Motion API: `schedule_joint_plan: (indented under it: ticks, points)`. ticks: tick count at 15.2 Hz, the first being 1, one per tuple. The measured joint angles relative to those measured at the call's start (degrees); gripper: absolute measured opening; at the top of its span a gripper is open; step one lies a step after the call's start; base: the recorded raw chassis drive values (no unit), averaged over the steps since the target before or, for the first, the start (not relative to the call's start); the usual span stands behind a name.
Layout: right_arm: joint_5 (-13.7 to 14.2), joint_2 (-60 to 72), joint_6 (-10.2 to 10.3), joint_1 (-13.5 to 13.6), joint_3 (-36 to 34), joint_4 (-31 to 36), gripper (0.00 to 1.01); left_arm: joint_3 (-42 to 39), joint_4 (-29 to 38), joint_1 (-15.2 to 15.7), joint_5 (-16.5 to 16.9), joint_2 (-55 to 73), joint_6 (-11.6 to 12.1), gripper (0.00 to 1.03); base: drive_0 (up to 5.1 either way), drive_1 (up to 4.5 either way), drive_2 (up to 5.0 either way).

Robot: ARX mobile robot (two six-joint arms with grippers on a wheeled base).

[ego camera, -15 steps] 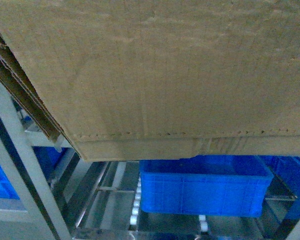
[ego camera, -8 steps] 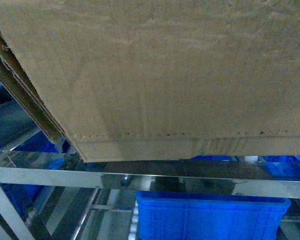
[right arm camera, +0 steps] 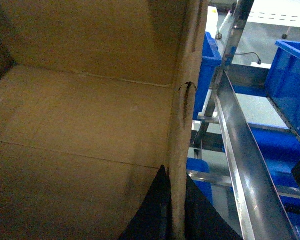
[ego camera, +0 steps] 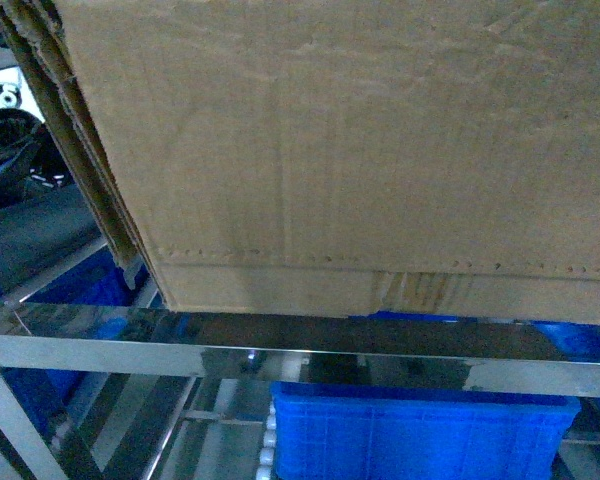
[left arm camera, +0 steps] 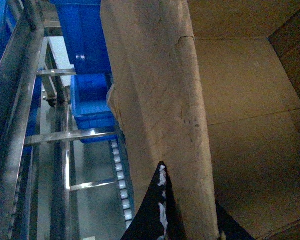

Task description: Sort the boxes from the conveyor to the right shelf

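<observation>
The left tool (left arm camera: 182, 220) is clamped on the left wall of the cardboard box (ego camera: 360, 150), one dark finger outside and one inside. The right tool (right arm camera: 176, 215) pinches the opposite wall the same way. The box is held up between them, filling most of the head view, its base edge just above the front rail of the metal shelf (ego camera: 280, 350). Blue crates (ego camera: 420, 435) sit on the roller rails (left arm camera: 121, 185) below.

The box (ego camera: 360, 150) hides both grippers — its top cropped away.
</observation>
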Motion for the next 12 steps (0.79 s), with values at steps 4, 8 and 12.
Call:
schedule_joint_plan:
  ticks: [4,8,12]
  points:
    - [-0.66,11.52,-0.35,-1.44,7.28,2.99,0.03,7.89,1.70,-0.37,-1.92,10.19,3.08,0.04,0.0,0.00,0.0]
    - [-1.75,21.11,-2.21,-2.12,16.13,3.85,0.03,15.63,0.70,0.57,-3.13,18.18,1.99,0.04,0.0,0.00,0.0]
    - [1.73,22.36,-5.46,-1.42,19.89,3.93,0.25,19.19,0.02,0.55,-0.98,20.31,2.12,0.32,0.0,0.00,0.0]
